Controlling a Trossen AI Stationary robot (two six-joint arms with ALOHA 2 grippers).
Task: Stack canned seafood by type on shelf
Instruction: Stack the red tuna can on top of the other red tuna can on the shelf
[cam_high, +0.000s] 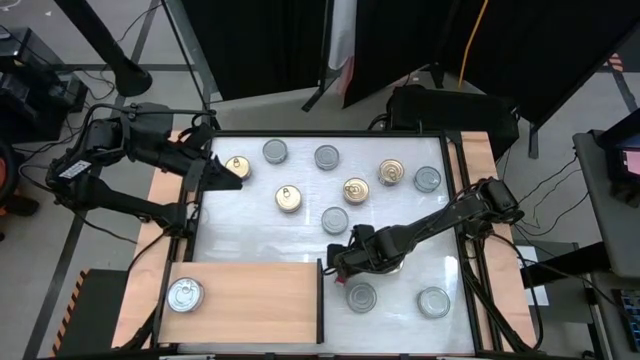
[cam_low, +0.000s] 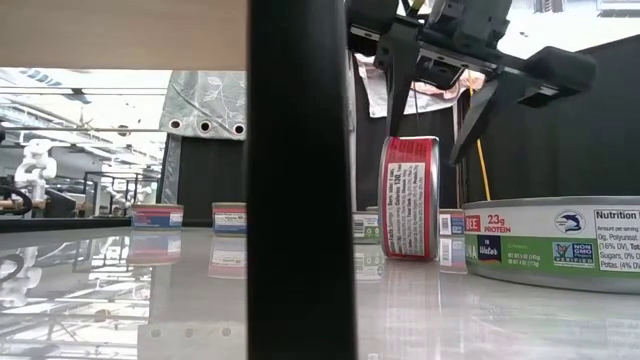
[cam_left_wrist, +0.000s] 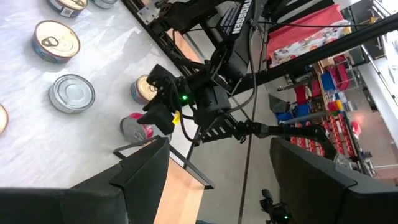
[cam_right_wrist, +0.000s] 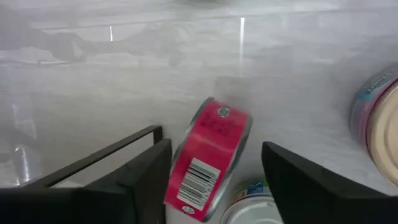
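High view: right gripper (cam_high: 345, 262) lower centre, just past the shelf (cam_high: 250, 300) edge, one tin (cam_high: 185, 294) placed. Low view: red tin (cam_low: 408, 198) on edge, fingers open, straddling to regrip. Left gripper (cam_high: 228, 176) open, parked upper left

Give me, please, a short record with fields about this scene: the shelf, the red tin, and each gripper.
shelf: wooden board at the table's near left corner; one silver-lidded tin lies flat on it
red-labelled tin: standing on its edge on the white table, just beyond the shelf's dark upright edge
right gripper: open, fingers either side of the red tin, above it
left gripper: open, at the table's far left, holding nothing
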